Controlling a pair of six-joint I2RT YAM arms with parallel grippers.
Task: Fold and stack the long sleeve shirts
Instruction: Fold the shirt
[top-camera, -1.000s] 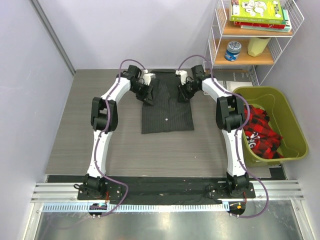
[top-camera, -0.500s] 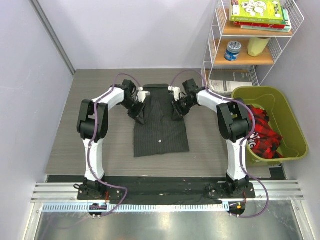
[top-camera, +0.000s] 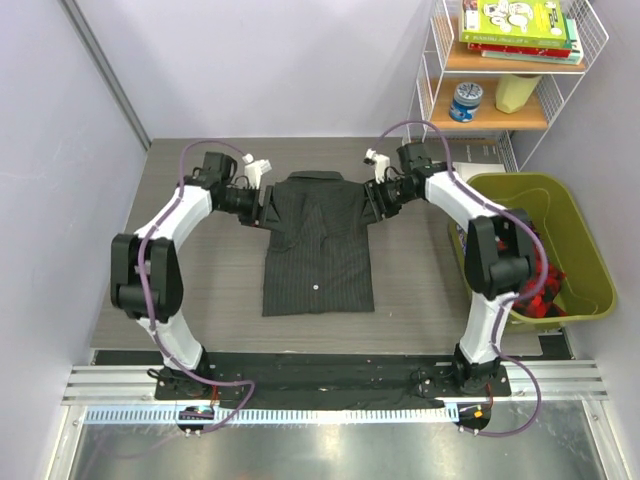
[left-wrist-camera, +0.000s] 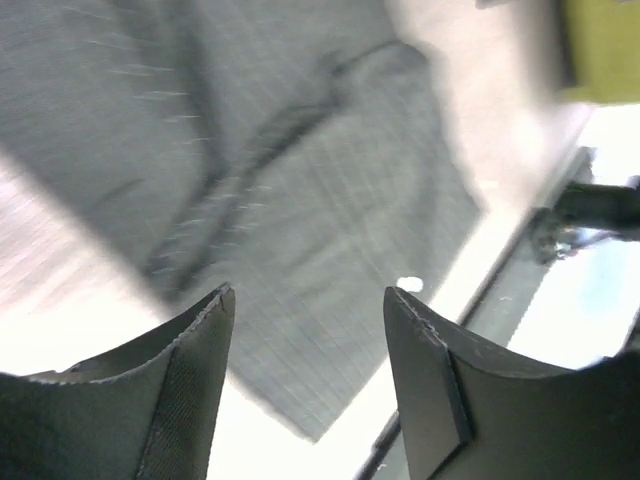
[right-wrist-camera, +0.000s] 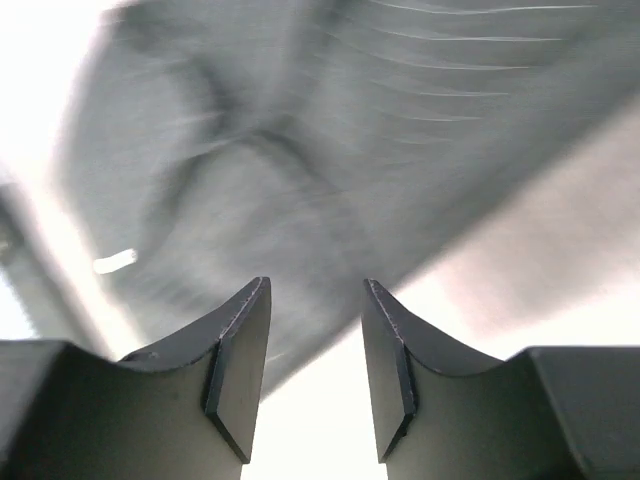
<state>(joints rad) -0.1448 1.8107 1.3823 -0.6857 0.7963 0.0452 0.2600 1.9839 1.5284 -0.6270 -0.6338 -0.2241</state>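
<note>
Left hand (top-camera: 263, 206) and right hand (top-camera: 379, 197) flank the shoulders of the long sleeve shirt (top-camera: 318, 250), which lies flat mid-bench (top-camera: 180, 290). Only the wrist views show both hands' fingers apart and empty. The cloth there is blurred.

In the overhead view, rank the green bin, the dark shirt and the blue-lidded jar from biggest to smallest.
1. green bin, only slightly ahead, a close call
2. dark shirt
3. blue-lidded jar, by far the smallest
</note>
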